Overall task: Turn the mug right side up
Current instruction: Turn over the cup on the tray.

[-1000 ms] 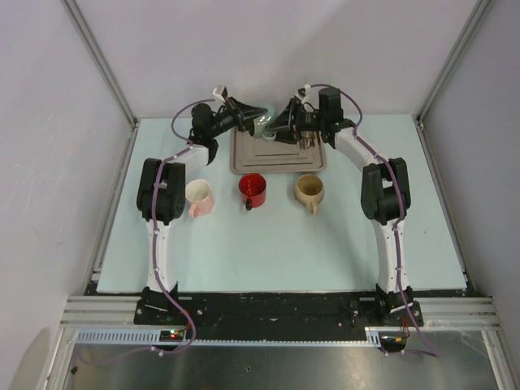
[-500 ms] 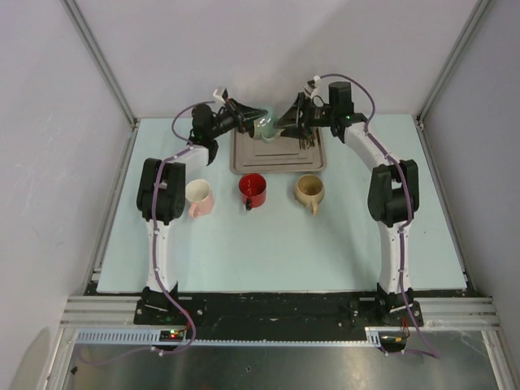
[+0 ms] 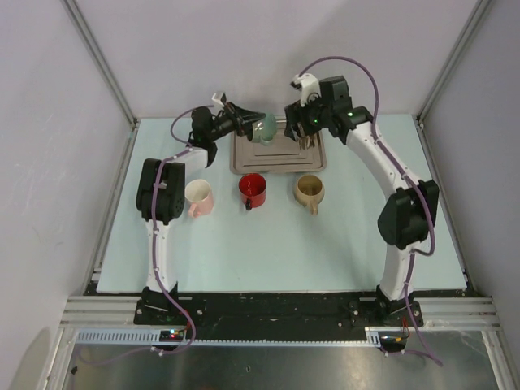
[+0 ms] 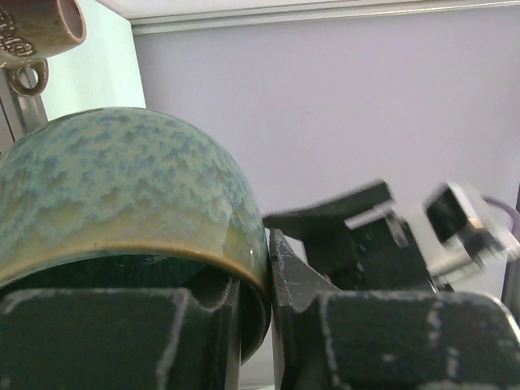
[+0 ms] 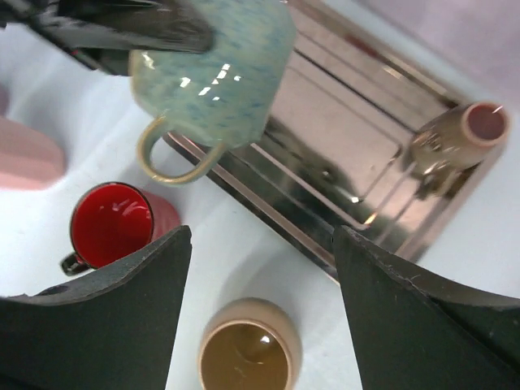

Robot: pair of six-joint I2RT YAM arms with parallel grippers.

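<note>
Top view: the left gripper (image 3: 249, 124) holds the green mug (image 3: 263, 128) on its side above the tray's (image 3: 280, 167) far edge, base pointing right; the right gripper (image 3: 299, 130), touching it a second ago, has drawn back rightward. Left wrist: the jaws pinch the mug's (image 4: 122, 187) rim wall. Right wrist: the jaws are spread and empty, with the mug (image 5: 215, 65) ahead, handle hanging down.

In the left wrist view the green mug (image 4: 122, 195) runs off the left edge, its mouth largely hidden behind the fingers (image 4: 106, 337) of the left gripper (image 4: 256, 325), and a patterned brown mug (image 4: 36, 28) is cropped by the top corner; the right wrist view cuts the pink mug (image 5: 24, 154) at its left edge.
</note>
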